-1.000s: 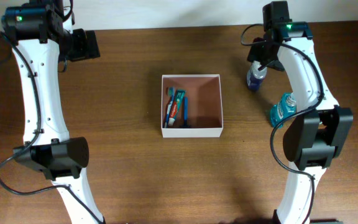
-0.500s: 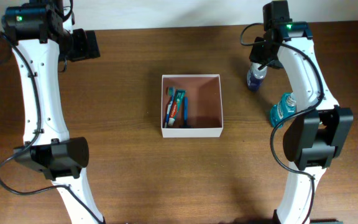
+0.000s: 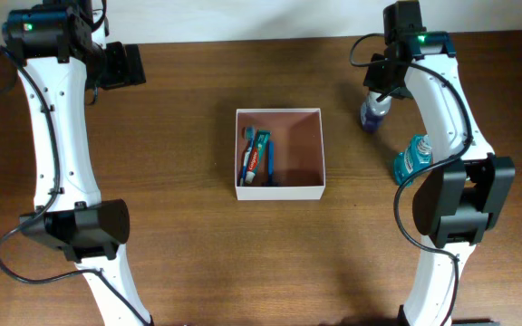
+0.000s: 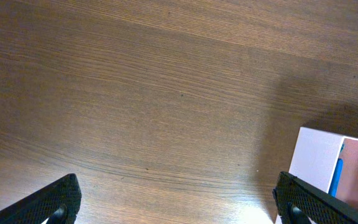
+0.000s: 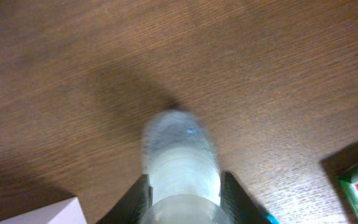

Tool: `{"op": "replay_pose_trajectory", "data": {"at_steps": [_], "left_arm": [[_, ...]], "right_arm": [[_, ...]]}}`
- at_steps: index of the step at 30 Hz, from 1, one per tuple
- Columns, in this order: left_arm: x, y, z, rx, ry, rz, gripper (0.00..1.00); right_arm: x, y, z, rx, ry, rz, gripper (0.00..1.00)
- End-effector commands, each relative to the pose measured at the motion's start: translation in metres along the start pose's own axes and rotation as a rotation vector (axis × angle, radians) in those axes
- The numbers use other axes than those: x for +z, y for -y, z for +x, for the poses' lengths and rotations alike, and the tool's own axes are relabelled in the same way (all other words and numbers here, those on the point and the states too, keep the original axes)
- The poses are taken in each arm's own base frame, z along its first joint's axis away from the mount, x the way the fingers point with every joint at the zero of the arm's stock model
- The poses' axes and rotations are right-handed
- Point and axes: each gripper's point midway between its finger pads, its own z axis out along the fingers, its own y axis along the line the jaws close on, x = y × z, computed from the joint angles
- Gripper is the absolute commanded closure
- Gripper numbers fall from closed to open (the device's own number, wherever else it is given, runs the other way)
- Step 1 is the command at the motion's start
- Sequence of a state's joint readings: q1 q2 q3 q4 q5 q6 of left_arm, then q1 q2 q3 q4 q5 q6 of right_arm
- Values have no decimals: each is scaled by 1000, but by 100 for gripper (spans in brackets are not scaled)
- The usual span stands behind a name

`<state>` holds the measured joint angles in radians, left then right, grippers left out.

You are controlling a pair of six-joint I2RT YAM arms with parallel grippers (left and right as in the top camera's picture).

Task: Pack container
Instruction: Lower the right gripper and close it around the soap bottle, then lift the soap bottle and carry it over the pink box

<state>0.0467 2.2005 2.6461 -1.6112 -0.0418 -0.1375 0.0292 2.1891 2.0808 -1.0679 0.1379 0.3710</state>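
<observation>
**A:** What could go wrong from here?

**B:** The right gripper [image 5: 182, 202] has its fingers clenched on the small translucent bottle [image 5: 180, 155], seemingly near its upper end. The bottle is round and smooth, so I judge it could swivel or slip on the lift and land short of the container [image 3: 279, 191].

**A:** Anything in the way?

**B:** The teal mouthwash bottle [image 3: 413, 158] stands near the arm, and a wide swing could topple it. The container sits mid-surface, well apart from the gripped bottle. A toothpaste tube [image 3: 261, 156] and a blue toothbrush [image 3: 246, 158] fill its left half, so the bare right half is the safer target.

**A:** The other arm?

**B:** The left gripper [image 4: 179, 202] hangs over bare wood near the far-left corner, fingers released, holding nothing.

**A:** And the setting?

**B:** The surface [image 3: 188, 263] is dark brown wood grain, with a pale wall strip [image 3: 243, 18] along its far edge.
</observation>
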Motion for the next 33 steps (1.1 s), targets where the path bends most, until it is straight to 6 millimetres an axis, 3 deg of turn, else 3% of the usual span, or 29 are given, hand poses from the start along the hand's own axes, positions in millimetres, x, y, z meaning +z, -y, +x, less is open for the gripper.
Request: {"op": "replay_pose_trajectory", "data": {"at_steps": [1,11,19,25,33], "left_arm": [[3,-3,-1,9,-1,-9,0],[3,-3,-1,9,-1,-9,0],[3,-3,-1,9,-1,-9,0],[3,-3,-1,9,-1,-9,0],[3,-3,-1,9,-1,-9,0]], "right_arm": [[-27,0,-18,13,68,-20,77],[-52,1,-26,-7,84,-25,79],[-104,-13,-28,-48,78,-135,79],[-135,-36,-4,-131,0,-272,75],[-150,-72,34,-262,-73,-310,74]]}}
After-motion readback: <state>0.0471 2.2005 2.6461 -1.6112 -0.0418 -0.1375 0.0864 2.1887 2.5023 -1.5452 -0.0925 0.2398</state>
